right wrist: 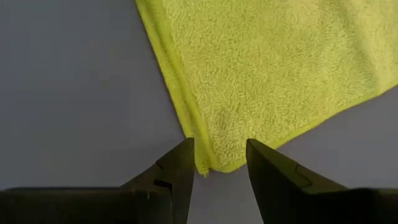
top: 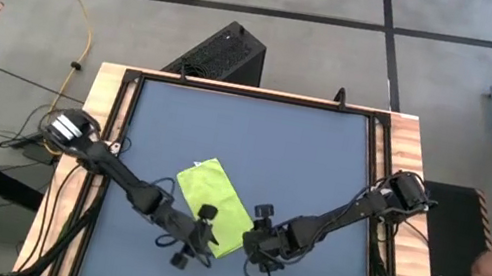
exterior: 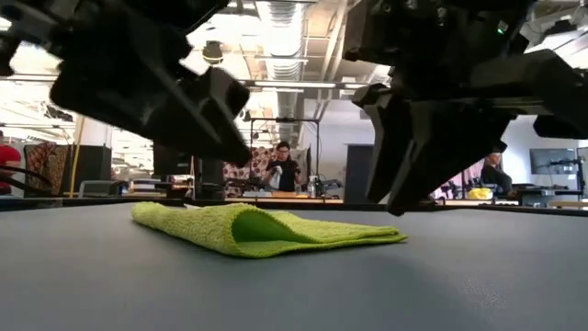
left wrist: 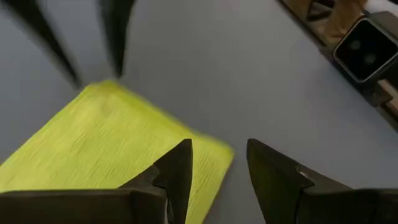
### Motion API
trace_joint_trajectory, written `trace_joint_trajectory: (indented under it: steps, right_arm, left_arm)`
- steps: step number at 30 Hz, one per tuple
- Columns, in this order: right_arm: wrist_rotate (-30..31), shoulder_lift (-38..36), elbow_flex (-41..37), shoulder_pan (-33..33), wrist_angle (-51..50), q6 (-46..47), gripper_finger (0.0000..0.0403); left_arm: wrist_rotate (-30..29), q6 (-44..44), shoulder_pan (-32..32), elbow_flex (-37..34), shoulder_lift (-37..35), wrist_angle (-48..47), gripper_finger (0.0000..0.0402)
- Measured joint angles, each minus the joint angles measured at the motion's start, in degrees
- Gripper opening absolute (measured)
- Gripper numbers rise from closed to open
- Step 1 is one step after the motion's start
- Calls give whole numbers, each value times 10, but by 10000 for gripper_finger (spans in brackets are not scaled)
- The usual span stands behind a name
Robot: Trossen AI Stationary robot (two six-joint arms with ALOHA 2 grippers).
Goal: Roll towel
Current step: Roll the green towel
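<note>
high view: both grippers (open) flank the towel's near end.

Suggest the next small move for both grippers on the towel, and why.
Probably lower both and pinch the near edge. The towel lies flat, folded, unrolled on the mat. The left gripper and right gripper hang open over its two near corners, neither gripping cloth yet.

Towel plain lime-green; mat dark blue-grey; arms black.
</note>
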Motion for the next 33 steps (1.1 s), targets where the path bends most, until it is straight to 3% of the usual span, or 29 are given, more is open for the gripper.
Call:
trace_joint_trajectory:
  steps: [7,13,19,26,33]
  right_arm:
    - [0,-2,0,19,0,-21,170]
    - [0,-2,0,23,1,-45,170]
    - [-8,3,-1,19,34,-73,170]
    - [-62,3,0,4,53,-80,170]
    - [-70,3,-1,0,62,-69,157]
  left_arm:
    - [1,-6,1,101,66,-126,150]
    - [38,-61,-4,120,97,-165,150]
    - [23,-84,-23,120,95,-175,144]
    - [17,-98,-39,120,95,-189,106]
    - [18,-107,-51,120,94,-206,37]
